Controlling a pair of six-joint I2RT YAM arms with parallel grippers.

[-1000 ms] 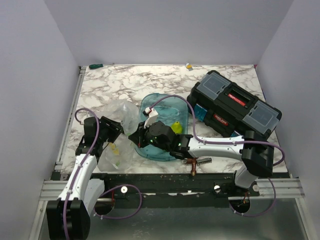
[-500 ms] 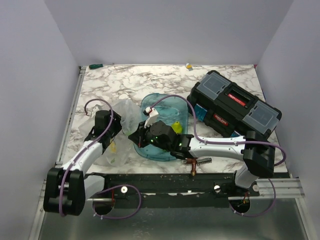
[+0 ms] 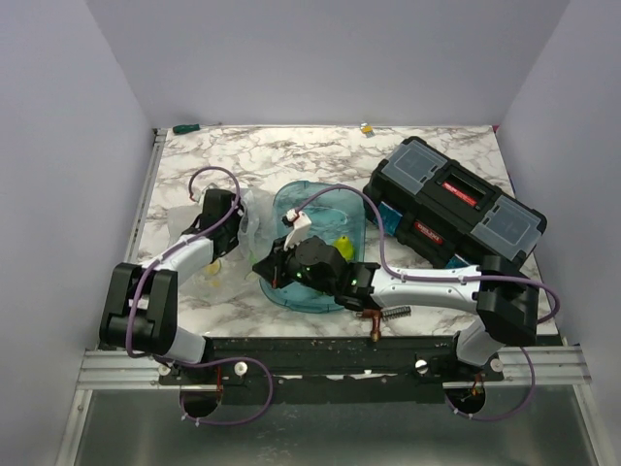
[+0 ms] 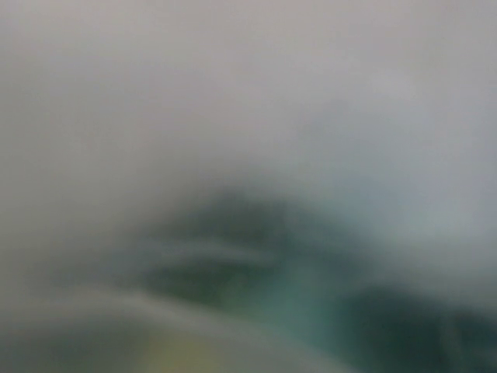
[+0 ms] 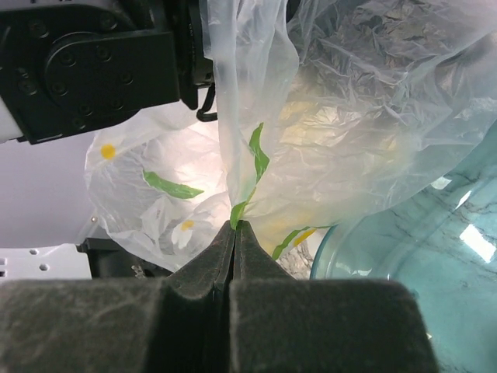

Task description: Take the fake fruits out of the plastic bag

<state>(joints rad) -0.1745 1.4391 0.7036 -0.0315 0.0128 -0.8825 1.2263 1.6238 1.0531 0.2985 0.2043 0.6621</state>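
The clear plastic bag (image 3: 248,219), printed with daisies and green leaves, lies crumpled left of the teal tray (image 3: 325,216). My right gripper (image 3: 271,264) is shut on a fold of the plastic bag (image 5: 326,116), its fingertips (image 5: 234,225) pinching the film. A yellowish shape (image 5: 304,128) shows dimly through the film. One yellow-green fake fruit (image 3: 342,249) sits in the tray beside my right wrist. My left gripper (image 3: 231,229) is pushed against the bag's left side, and its black body (image 5: 93,62) shows behind the film. The left wrist view is a blur, so its jaws do not show.
A black toolbox (image 3: 456,199) stands at the right, with a copper fitting (image 3: 375,320) and a spring (image 3: 396,313) near the front edge. Small items lie at the back edge, a green one (image 3: 186,128) and a yellow one (image 3: 367,128). The teal tray's rim (image 5: 388,256) lies right of my right fingers.
My left arm has swung from the front left forward and right, up against the bag. The right gripper has kept its pinch on the bag and barely moved.
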